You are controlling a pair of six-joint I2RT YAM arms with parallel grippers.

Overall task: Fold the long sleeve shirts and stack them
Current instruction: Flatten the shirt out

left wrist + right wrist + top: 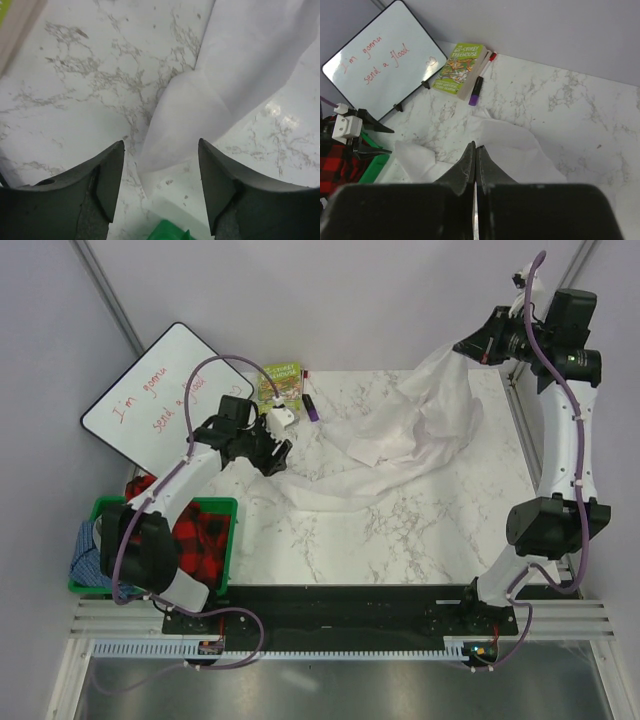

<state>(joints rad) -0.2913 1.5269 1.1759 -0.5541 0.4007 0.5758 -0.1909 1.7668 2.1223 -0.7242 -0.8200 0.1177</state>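
Observation:
A plain white long sleeve shirt point(400, 430) lies crumpled across the marble table, one end stretching left. My right gripper point(478, 345) is shut on the shirt's right part and holds it lifted at the far right; in the right wrist view its jaws point(475, 146) are pressed together with white cloth point(515, 155) below. My left gripper point(275, 455) is open just above the table near the left edge. The shirt's left end point(185, 120) lies between and ahead of its fingers point(161, 145), untouched.
A whiteboard point(160, 390) with red writing leans at the far left. A green book point(281, 381) and a purple marker point(311, 408) lie at the table's back. A green bin point(215, 506) with red plaid cloth point(205, 535) stands left of the table.

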